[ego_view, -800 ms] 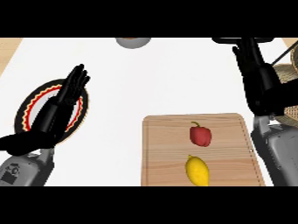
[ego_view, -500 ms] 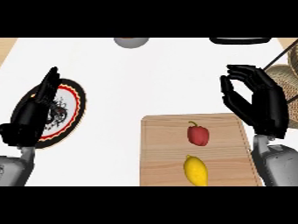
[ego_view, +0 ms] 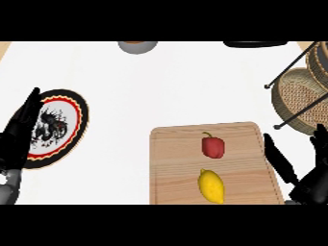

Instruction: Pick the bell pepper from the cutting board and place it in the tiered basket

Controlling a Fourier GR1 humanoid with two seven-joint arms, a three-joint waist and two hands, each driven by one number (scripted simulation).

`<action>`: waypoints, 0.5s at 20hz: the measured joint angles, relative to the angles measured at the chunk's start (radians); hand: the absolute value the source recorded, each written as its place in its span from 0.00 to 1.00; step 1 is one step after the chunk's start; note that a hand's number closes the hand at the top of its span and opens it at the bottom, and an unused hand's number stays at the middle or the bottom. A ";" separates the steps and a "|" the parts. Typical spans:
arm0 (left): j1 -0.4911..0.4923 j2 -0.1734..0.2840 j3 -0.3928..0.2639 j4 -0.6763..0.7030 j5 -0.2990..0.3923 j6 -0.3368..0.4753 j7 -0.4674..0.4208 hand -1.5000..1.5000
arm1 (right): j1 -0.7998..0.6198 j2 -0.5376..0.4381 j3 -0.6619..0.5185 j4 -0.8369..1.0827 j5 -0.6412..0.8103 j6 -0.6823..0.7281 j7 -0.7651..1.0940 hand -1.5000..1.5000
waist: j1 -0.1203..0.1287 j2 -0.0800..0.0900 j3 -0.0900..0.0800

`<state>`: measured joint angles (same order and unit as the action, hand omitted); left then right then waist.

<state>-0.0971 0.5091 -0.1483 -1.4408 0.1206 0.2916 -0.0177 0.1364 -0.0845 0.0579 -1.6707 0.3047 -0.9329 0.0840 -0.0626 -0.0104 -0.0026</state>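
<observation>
A red bell pepper (ego_view: 212,146) lies on the upper half of the wooden cutting board (ego_view: 173,168), with a yellow lemon (ego_view: 211,186) below it. The wicker tiered basket (ego_view: 312,98) on a black wire frame stands at the right edge. My right hand (ego_view: 315,180) is at the lower right, beside the board's right edge, fingers straight and open, holding nothing. At the left edge my left hand (ego_view: 15,137) is open, fingers up, over the rim of a plate.
A round plate (ego_view: 61,126) with a red, black and yellow rim sits at the left. A grey bowl (ego_view: 137,46) stands at the top centre, and a dark flat object (ego_view: 255,44) at the top right. Wooden counter edge shows at the top left.
My right hand has dropped from near the basket to the board's lower right edge. My left hand has slid lower and further left off the plate's middle.
</observation>
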 measured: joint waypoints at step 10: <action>-0.041 -0.002 -0.018 -0.013 -0.026 0.004 0.053 0.50 | 0.306 -0.007 0.197 -0.139 0.405 0.162 0.331 0.00 | 0.052 0.018 -0.009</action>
<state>-0.1384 0.5075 -0.1659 -1.4534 0.0942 0.2957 0.0354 0.4426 -0.0911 0.2552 -1.8095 0.7100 -0.7709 0.4154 -0.0106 0.0075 -0.0113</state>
